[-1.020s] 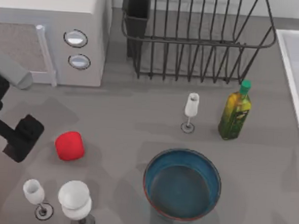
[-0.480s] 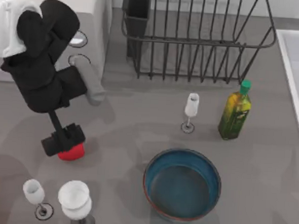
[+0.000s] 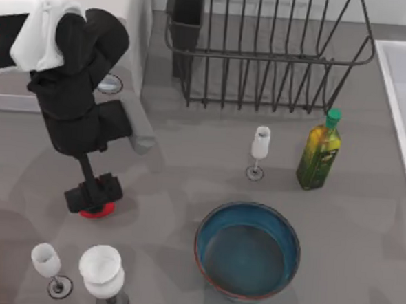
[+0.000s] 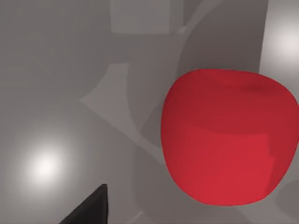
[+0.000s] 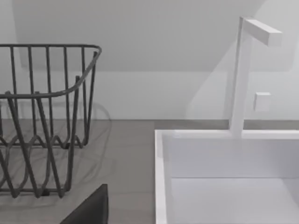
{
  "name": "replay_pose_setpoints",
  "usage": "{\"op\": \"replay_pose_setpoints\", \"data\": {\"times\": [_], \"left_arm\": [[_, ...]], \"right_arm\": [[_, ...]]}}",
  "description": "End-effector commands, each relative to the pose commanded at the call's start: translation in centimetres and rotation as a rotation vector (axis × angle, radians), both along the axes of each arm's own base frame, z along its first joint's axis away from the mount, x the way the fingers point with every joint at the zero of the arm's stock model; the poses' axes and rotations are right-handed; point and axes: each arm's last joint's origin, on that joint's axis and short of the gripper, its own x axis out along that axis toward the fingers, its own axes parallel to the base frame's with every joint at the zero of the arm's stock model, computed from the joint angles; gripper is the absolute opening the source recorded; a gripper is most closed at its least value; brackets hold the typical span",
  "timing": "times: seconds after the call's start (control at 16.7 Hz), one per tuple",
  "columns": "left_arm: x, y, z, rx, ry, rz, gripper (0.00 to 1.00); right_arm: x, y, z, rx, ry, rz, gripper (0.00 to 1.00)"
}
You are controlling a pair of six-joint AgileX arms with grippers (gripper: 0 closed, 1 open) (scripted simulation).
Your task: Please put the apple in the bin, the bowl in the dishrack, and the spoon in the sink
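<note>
Overall, task judged at its very start, none of the three placements made

Counter: carrying every task item on show. Dishrack: at the top view's far edge, wire bars standing bare, dark utensil cup at its left corner; bowl step outstanding. Sink: along the top view's right edge, pale rim and tall tap facing the right wrist view; spoon step judged outstanding too.

Bowl: upright on the counter near the front, teal inside, well apart from the dishrack, untouched.

Left end effector: lowered directly over the apple at the counter's left, arm reaching down from the far-left corner; apart or together, cannot tell. Right end effector: parked off to the sink side, state likewise impossible to tell.

Green-capped bottle: standing between bowl and dishrack, a likely obstacle on the bowl's path.

Apple: on the counter, a red sliver peeping out beneath the left end effector in the top view, large and close in the left wrist view; not yet lifted, bin step therefore judged as merely begun
</note>
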Motion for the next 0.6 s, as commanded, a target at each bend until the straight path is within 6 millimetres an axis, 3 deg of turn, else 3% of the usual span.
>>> {"op": "replay_pose_setpoints", "data": {"times": [0.18,0.6], "left_arm": [[0.0,0.1,-0.5,0.001,0.001,0.002,1.00],[-0.1,0.0,-6.6,-0.001,-0.003,0.000,1.00]], "right_arm": [[0.0,0.0,0.0,0.000,0.000,0.000,1.00],[0.0,0.0,0.0,0.000,0.000,0.000,1.00]]}}
